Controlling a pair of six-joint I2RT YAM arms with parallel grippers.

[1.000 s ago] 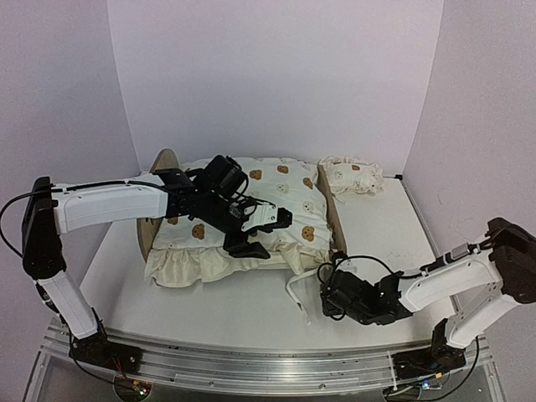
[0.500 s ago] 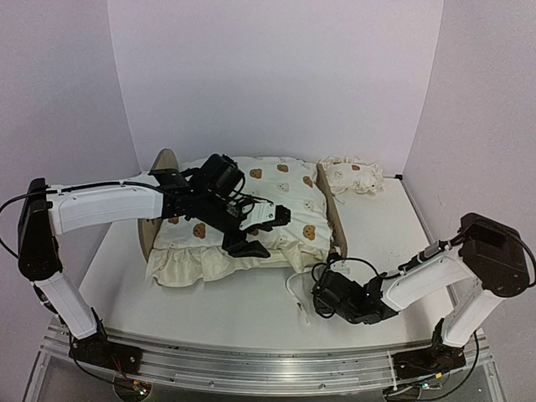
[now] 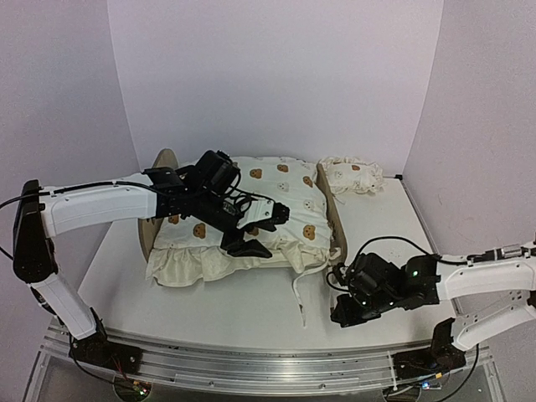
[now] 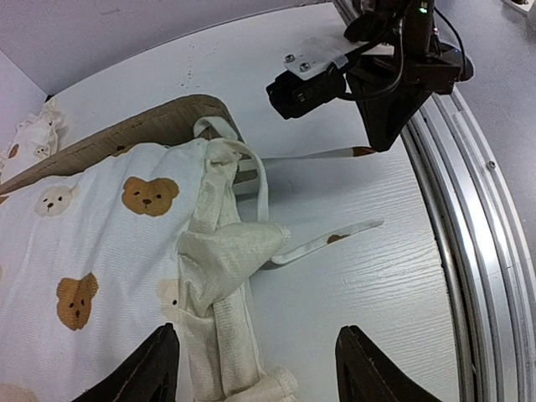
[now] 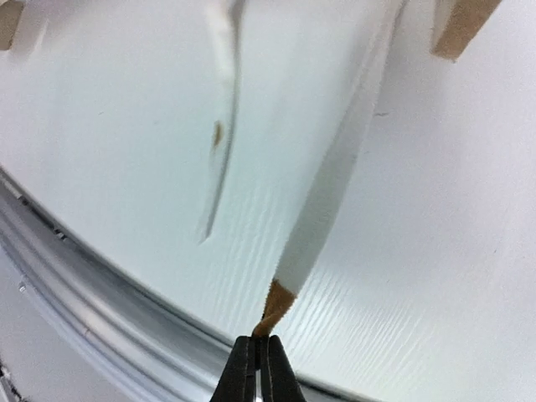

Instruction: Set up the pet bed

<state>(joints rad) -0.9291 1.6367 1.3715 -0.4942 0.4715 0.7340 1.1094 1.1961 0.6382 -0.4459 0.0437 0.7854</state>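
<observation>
The pet bed [image 3: 335, 219] stands at mid-table, its wooden end boards showing at left and right. A cream bear-print cushion [image 3: 276, 197] lies over it, its ruffled corner [image 4: 226, 268] hanging off the front. My left gripper [image 3: 264, 232] hovers open just above that corner [image 4: 264, 373], nothing between its fingers. My right gripper [image 5: 258, 347] is shut on the brown tip of a white cushion tie strap [image 5: 335, 176], which runs taut back to the bed. It sits low near the front right [image 3: 342, 316]. The small pillow [image 3: 353, 176] lies behind the bed's right end.
A second tie strap [image 3: 299, 297] lies loose on the white table beside the held one. The metal rail [image 3: 251, 368] runs along the near edge, close under my right gripper. Purple walls enclose the table on three sides.
My right gripper has closed on the strap's tip and drawn back toward the front, pulling the strap taut. The left arm has hardly moved.
</observation>
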